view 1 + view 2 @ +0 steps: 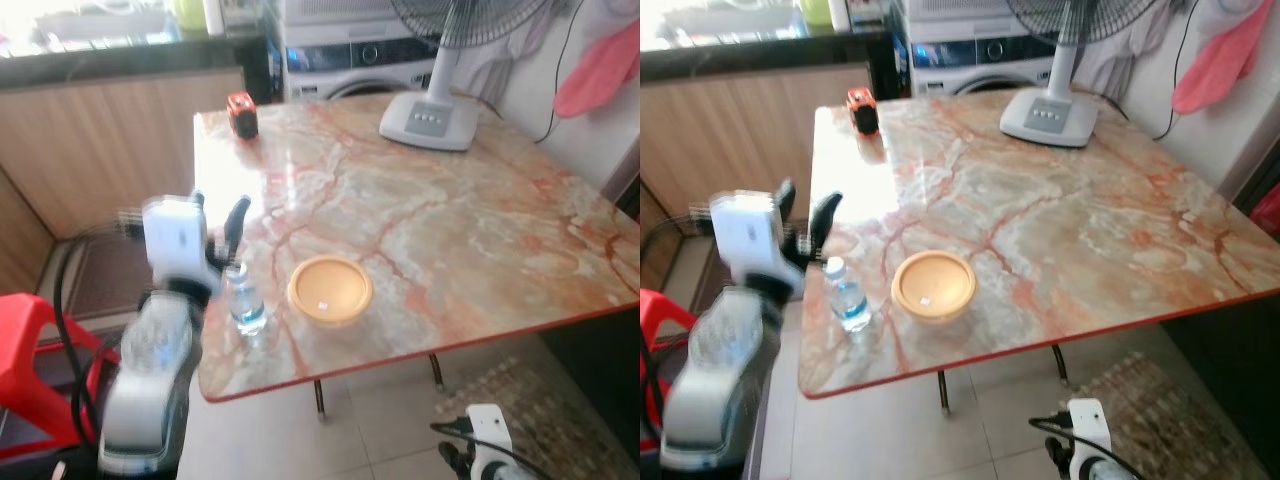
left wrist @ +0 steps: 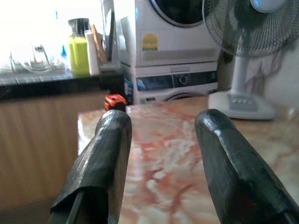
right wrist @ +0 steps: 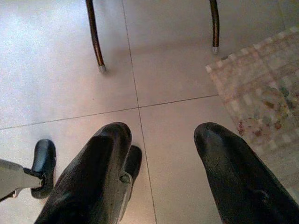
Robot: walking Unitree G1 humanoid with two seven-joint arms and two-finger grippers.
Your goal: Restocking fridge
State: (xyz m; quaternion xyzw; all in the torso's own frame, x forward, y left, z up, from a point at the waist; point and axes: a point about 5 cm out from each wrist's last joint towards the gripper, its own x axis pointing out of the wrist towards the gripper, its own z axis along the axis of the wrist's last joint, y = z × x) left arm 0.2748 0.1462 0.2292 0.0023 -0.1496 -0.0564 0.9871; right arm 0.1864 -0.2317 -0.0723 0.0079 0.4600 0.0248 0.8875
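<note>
Near the tabletop's (image 1: pixel 450 230) left front corner stands the bottle (image 1: pixel 245 300), upright beside a yellow bowl (image 1: pixel 330 290). Left tool (image 1: pixel 222 225) hovers just above and behind it, fingers spread wide, but not lined up to grasp it for the fridge. Right tool (image 3: pixel 159 172) hangs idle over the floor, fingers apart.

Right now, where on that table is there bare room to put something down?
Most of the table is bare: the wide stretch between the fan, the bowl and the right edge. The near left corner is crowded: bottle, bowl, and left gripper.
</note>
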